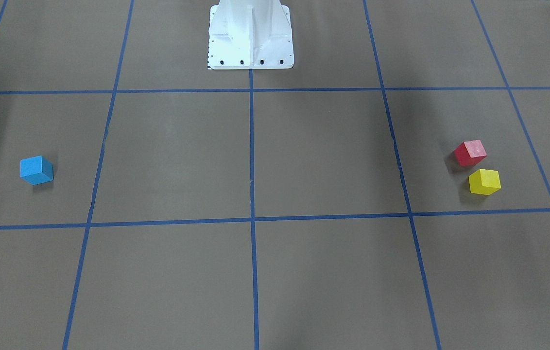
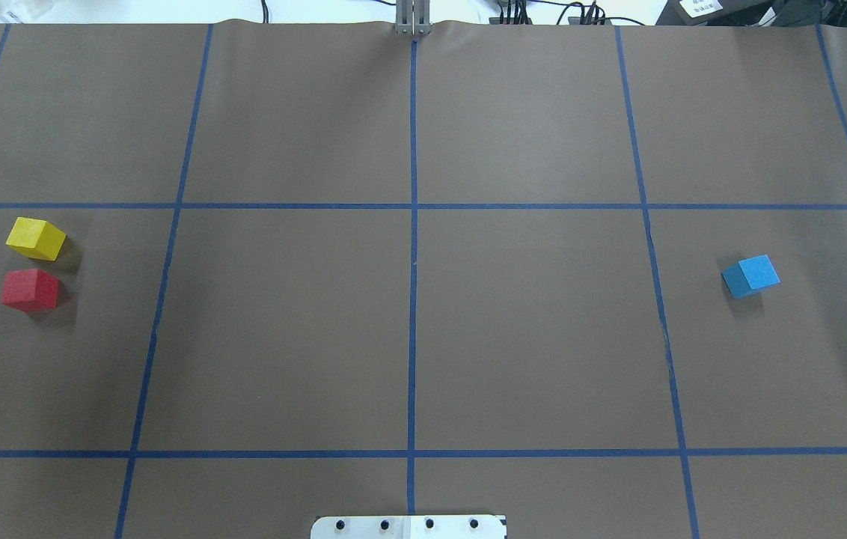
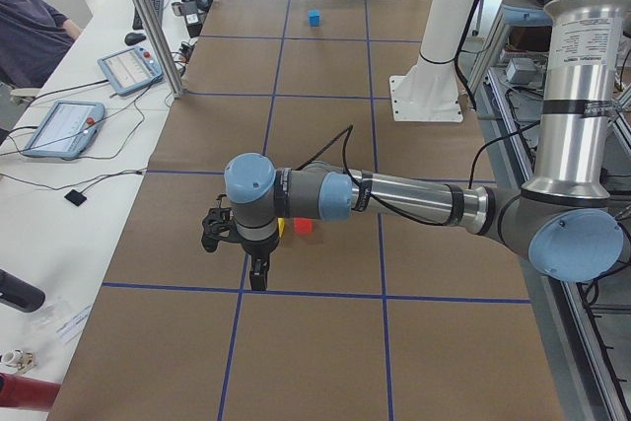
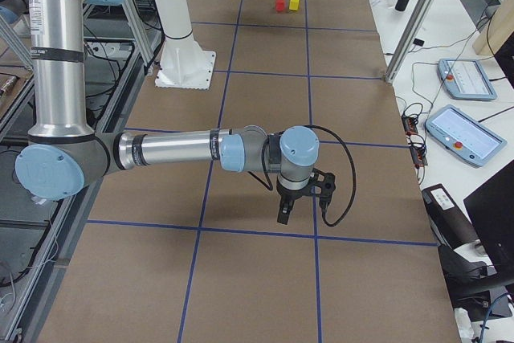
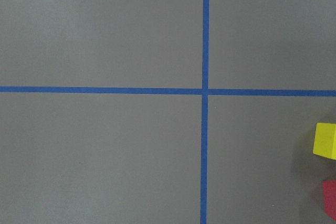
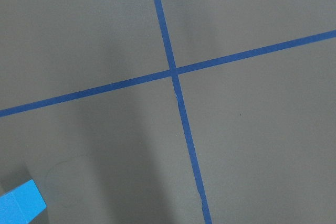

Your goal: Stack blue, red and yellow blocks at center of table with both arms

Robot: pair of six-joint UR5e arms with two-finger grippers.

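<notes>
Left gripper hangs near yellow block, red block, table left end; right gripper near blue block. Jaw states: cannot tell. Nothing stacked; next: centre over cube, descend.

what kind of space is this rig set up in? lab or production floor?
Most likely a robotics research lab, not a production line: the table is papered brown with a taped blue grid, teach pendants lie on a side bench, and a person is at that bench.
</notes>
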